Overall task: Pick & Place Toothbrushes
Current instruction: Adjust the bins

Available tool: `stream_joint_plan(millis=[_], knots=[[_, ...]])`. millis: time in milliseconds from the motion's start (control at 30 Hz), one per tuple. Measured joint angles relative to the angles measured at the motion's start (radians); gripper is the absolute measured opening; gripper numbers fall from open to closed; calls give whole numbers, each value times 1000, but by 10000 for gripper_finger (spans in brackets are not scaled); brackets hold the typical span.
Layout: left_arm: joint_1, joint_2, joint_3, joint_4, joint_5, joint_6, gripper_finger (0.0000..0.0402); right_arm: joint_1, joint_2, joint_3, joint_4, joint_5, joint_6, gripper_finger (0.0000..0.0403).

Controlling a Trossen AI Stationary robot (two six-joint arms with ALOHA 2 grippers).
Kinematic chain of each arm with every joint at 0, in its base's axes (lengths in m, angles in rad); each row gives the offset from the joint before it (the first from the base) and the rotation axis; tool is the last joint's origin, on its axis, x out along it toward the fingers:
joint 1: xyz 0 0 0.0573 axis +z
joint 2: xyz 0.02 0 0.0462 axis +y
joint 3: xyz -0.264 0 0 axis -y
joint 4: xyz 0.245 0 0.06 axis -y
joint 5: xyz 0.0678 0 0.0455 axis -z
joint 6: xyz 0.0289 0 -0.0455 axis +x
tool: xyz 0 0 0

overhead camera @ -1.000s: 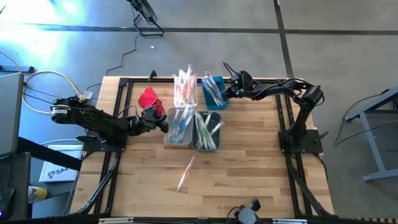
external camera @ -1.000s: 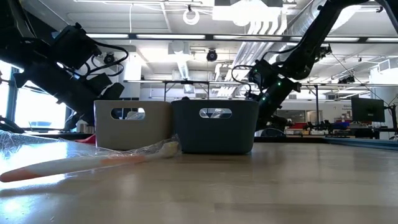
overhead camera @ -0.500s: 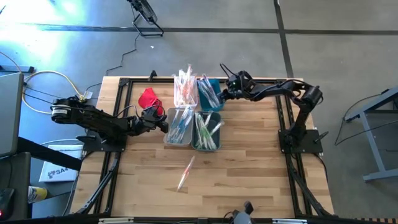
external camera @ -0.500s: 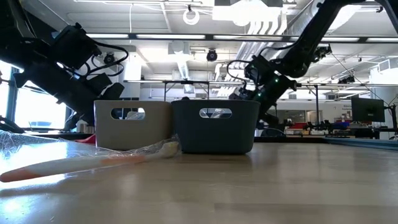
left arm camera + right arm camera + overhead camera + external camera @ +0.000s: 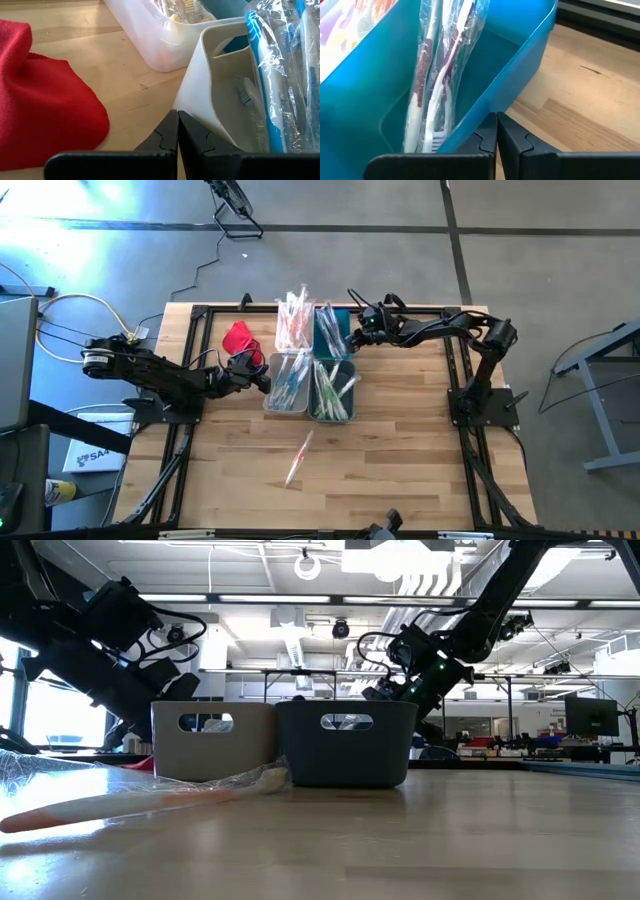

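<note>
From my remote station I see the left gripper (image 5: pixel 266 379) low over the pale wooden table (image 5: pixel 400 440), its dark fingers (image 5: pixel 170 131) pressed together and carrying nothing. A crumpled red cloth (image 5: pixel 238 338) lies just beside it. Directly ahead of that gripper stands a white plastic bin (image 5: pixel 287 383) stuffed with clear-wrapped toothbrushes (image 5: pixel 270 75), blue handles prominent.

Behind it sits a clear plastic bin (image 5: pixel 297 325) bristling with pink- and orange-handled brushes. Beside the white bin is a grey plastic bin (image 5: pixel 331 390) holding green and white ones. At the back, a teal plastic bin (image 5: pixel 333 332) contains a few wrapped brushes with dark red and white handles (image 5: pixel 437 85).

In front of the bins, one wrapped orange-handled toothbrush (image 5: pixel 298 459) lies alone on the open boards, well apart from all four containers; the low view shows it flat on the wood.

The right gripper (image 5: pixel 350 340) reaches across from the far right corner, its fingers (image 5: pixel 496 131) closed and empty, tips at the teal bin's outer wall.
</note>
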Motion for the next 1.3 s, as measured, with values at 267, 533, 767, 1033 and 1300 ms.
stream_joint_plan(millis=[267,533,767,1033,1300], knots=[[0,0,0,-30,0,0,3,-2,-10,0,-32,154,-55,2],[0,0,0,-30,-1,32,3,22,-173,0,-122,218,-108,2],[0,0,0,-17,-4,120,3,115,-357,0,-267,202,-109,3],[0,0,0,-22,7,132,3,315,-423,0,-313,79,-107,3],[0,0,0,-22,12,132,3,563,-423,0,-320,232,-18,3]])
